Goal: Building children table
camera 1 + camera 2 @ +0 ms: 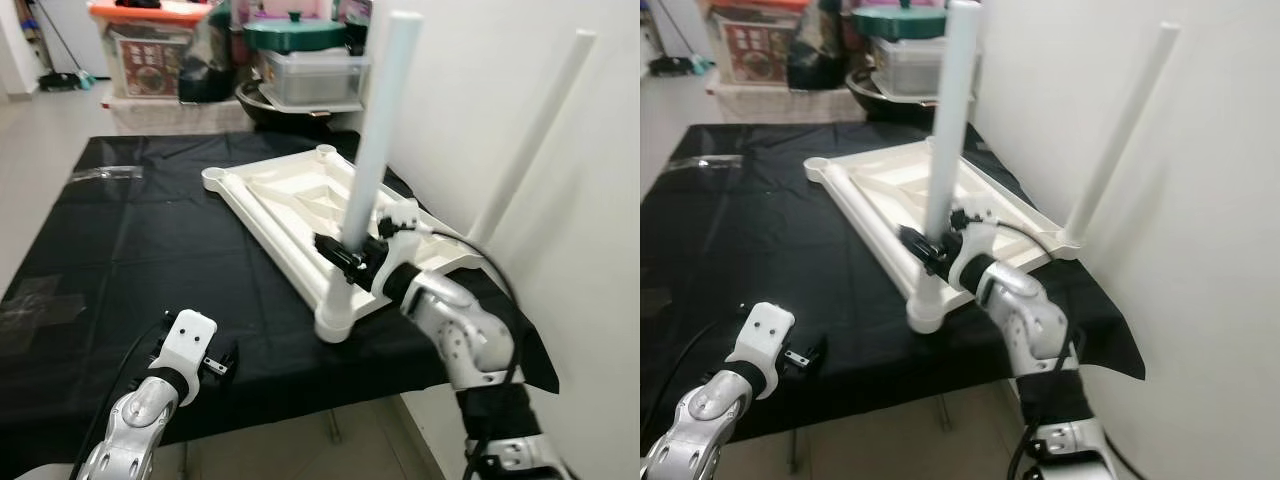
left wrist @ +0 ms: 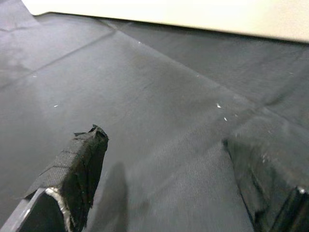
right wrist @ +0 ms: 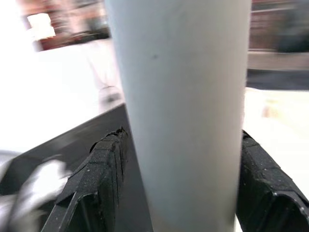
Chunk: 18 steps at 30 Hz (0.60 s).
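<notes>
A white plastic tabletop (image 1: 290, 195) lies upside down on a black cloth (image 1: 130, 250). A pale grey-white leg (image 1: 375, 140) stands upright in its near corner socket (image 1: 337, 322). My right gripper (image 1: 345, 255) is shut on the lower part of this leg; in the right wrist view the leg (image 3: 178, 111) sits tight between both fingers (image 3: 96, 183). A second white leg (image 1: 535, 135) stands at the right corner by the wall. My left gripper (image 1: 222, 362) hovers low over the cloth near the front edge, open, with nothing between its fingers (image 2: 77, 174).
The black cloth covers a low surface whose front edge (image 1: 300, 400) is near me. A white wall (image 1: 560, 300) rises close on the right. Storage boxes (image 1: 150, 50), a green-lidded pot (image 1: 295, 30) and a grey container (image 1: 310, 75) are stacked behind.
</notes>
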### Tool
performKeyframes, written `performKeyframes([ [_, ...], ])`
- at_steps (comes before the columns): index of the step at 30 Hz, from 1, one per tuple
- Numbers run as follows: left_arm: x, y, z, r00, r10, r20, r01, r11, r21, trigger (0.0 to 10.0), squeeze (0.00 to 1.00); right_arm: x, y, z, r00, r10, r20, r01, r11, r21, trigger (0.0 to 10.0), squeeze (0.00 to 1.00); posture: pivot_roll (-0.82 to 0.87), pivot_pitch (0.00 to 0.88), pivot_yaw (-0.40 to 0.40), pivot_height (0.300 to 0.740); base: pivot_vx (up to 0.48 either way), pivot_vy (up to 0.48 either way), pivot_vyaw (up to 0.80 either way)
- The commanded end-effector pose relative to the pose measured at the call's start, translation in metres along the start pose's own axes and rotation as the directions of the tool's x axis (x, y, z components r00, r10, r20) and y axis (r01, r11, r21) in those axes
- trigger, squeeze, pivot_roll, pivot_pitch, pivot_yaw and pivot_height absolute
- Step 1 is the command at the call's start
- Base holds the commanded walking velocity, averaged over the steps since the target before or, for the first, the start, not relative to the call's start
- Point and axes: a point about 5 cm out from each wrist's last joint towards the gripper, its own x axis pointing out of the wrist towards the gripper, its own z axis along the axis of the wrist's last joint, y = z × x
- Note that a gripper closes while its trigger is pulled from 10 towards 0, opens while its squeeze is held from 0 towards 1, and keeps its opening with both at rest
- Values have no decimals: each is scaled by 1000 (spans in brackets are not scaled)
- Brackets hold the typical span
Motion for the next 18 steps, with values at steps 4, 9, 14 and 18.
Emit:
performKeyframes([
  [4, 2, -2, 0, 1000, -17, -7, 17, 1000, 3, 10000, 0, 9, 15, -3, 959, 278, -51, -281, 958, -53, 10000, 0, 166, 0, -107, 740, 0, 0, 0],
  [9, 2, 3, 0, 1000, -4, -8, 4, 1000, 9, 10000, 0, 20, 24, -10, 928, 368, -64, -371, 928, -37, 5255, 0, 175, 0, -120, 740, 0, 0, 0],
  [14, 2, 3, -2, 1000, 5, -14, -5, 1000, 5, 10000, 0, 34, 28, -16, 949, 313, -31, -313, 950, 4, 0, 0, 177, 0, -116, 740, 0, 0, 0],
  [18, -1, -2, -2, 1000, -6, -14, 6, 1000, 4, 10000, 0, 40, 1, -32, 988, -130, -86, 133, 991, 26, 0, 0, 179, 0, -115, 740, 0, 0, 0],
])
